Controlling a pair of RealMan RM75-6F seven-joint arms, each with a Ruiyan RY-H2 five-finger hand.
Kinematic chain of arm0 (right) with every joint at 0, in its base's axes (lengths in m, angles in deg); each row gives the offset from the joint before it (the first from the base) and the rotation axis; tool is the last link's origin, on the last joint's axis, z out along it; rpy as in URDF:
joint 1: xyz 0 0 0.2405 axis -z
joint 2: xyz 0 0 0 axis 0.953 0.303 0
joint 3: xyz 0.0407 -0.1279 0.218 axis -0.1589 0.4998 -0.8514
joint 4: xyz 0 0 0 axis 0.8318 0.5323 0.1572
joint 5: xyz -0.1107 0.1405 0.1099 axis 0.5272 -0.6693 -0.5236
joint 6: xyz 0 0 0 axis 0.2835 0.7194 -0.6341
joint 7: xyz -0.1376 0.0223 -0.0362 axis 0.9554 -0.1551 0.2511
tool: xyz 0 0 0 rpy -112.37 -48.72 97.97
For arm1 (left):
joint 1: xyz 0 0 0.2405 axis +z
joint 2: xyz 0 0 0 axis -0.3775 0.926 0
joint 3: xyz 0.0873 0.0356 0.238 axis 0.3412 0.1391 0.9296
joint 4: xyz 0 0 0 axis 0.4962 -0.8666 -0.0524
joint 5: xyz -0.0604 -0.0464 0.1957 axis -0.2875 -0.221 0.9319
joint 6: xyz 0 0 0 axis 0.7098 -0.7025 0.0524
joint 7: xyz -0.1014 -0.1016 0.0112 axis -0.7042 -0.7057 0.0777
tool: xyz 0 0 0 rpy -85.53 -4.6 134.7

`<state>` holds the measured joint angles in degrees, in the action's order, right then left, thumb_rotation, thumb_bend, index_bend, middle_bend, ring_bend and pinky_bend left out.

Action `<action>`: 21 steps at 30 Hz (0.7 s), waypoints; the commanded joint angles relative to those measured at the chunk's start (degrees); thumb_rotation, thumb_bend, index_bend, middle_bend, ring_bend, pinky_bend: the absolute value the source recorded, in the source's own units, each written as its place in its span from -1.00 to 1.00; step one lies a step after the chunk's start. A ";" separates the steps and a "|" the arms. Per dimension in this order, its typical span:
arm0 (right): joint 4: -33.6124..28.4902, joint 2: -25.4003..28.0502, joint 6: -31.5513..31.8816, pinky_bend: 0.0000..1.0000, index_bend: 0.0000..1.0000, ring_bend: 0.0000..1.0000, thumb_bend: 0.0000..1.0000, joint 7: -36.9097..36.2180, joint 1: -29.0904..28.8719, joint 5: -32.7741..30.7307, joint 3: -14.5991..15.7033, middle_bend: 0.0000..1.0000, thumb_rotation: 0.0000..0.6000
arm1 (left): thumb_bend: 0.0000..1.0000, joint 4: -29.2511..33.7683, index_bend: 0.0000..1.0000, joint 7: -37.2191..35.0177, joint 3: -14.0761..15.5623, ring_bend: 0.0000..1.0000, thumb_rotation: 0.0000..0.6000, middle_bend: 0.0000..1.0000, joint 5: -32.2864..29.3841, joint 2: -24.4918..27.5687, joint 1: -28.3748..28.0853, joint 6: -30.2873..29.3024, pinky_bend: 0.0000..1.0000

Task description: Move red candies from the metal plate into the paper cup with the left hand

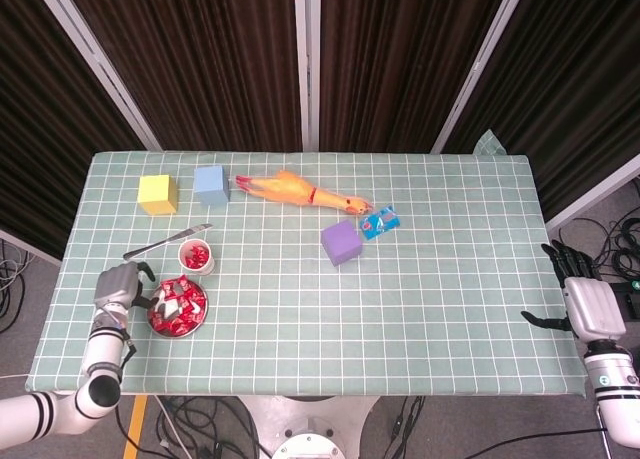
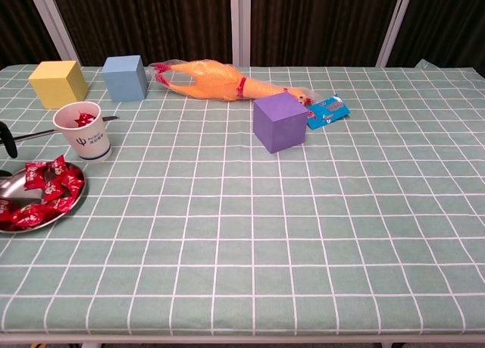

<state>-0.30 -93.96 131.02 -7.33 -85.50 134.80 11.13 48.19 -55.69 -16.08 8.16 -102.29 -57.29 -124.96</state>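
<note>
Several crinkly red candies [image 2: 45, 183] heap on round metal plate [image 2: 17, 186].

Shiny metal plate [image 2: 72, 200], glossy-wrapped red candies [image 2: 47, 183], matt paper cup [image 2: 86, 132].

Even, bright overhead light; both views sharp. Shadows soft and short, tucked close under the purple block [image 2: 280, 121] and paper cup [image 2: 83, 130]. Faint sheen on the metal plate [image 2: 15, 187]. Curtains behind stay dark. No blur, little edge distortion.
</note>
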 commanded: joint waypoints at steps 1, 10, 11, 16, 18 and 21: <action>-0.10 -0.04 -0.10 -1.00 -1.00 -1.00 -1.00 0.18 -0.05 -0.01 0.05 -1.00 0.71 | -0.51 -0.36 0.01 -0.19 -0.15 1.00 1.00 1.00 -0.06 -0.32 0.00 0.35 1.00; -0.22 -0.15 -0.21 -1.00 -1.00 -1.00 -1.00 0.79 -0.05 -0.44 0.07 -1.00 0.71 | -0.51 -1.93 0.03 -0.63 -0.15 1.00 1.00 1.00 1.56 -1.70 -0.60 3.15 1.00; -0.18 -0.16 -0.25 -1.00 -1.00 -1.00 -1.00 0.85 -0.03 -0.53 0.08 -1.00 0.71 | -0.51 -1.97 0.03 -0.91 -0.15 1.00 1.00 1.00 1.95 -1.72 -0.62 3.61 1.00; -0.14 -0.15 -0.32 -1.00 -1.00 -1.00 -1.00 1.11 -0.02 -0.94 -0.02 -1.00 0.71 | -0.50 -2.33 0.03 -1.54 0.13 1.00 1.00 1.00 3.50 -1.89 -1.00 5.58 1.00; -0.23 -0.16 -0.33 -1.00 -1.00 -1.00 -1.00 1.20 -0.08 -1.01 -0.10 -1.00 0.71 | -0.49 -2.90 0.03 -1.41 0.26 1.00 1.00 1.00 3.32 -2.16 -1.28 6.09 1.00; -0.29 -0.21 -0.40 -1.00 -1.00 -1.00 -1.00 1.40 -0.15 -1.09 -0.13 -1.00 0.71 | -0.49 -3.86 0.03 -1.11 0.43 1.00 1.00 1.00 2.76 -2.59 -1.64 6.48 1.00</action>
<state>-0.58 -94.16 130.62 -5.92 -85.65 133.71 11.01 44.63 -56.96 -15.75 11.14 -104.70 -58.77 -118.59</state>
